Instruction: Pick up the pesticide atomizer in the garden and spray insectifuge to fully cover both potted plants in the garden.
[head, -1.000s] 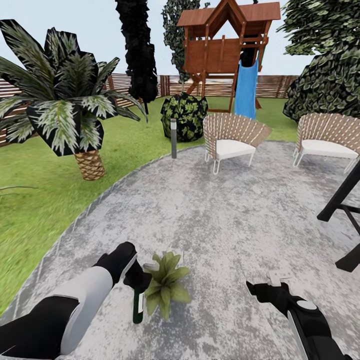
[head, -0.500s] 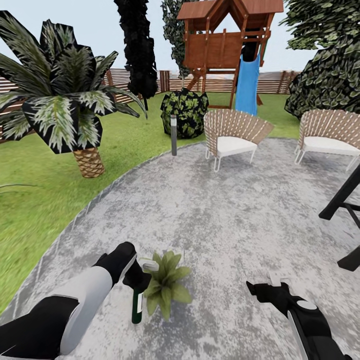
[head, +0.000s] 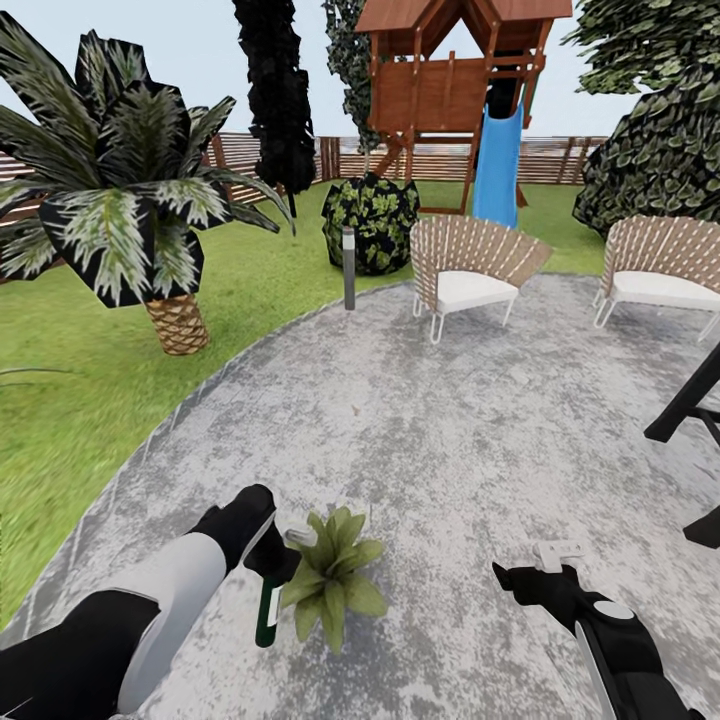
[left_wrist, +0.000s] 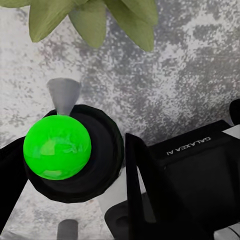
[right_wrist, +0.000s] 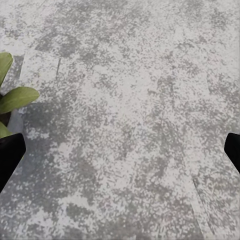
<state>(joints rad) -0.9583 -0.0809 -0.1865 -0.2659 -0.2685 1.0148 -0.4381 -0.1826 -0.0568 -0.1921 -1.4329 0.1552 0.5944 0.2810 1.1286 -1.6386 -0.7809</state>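
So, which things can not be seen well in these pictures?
- Pot of the potted plant: head view, hidden under its own leaves.
- Pesticide atomizer: head view, upper part covered by the left end effector.
- Right end effector: head view, too small to judge its opening.
- Black frame: cut by the head view's edge.

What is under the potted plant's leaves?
Beneath the potted plant only mottled grey patio shows around it. Its pot is covered by the leaves. The pesticide atomizer hangs beside it, in the left gripper.
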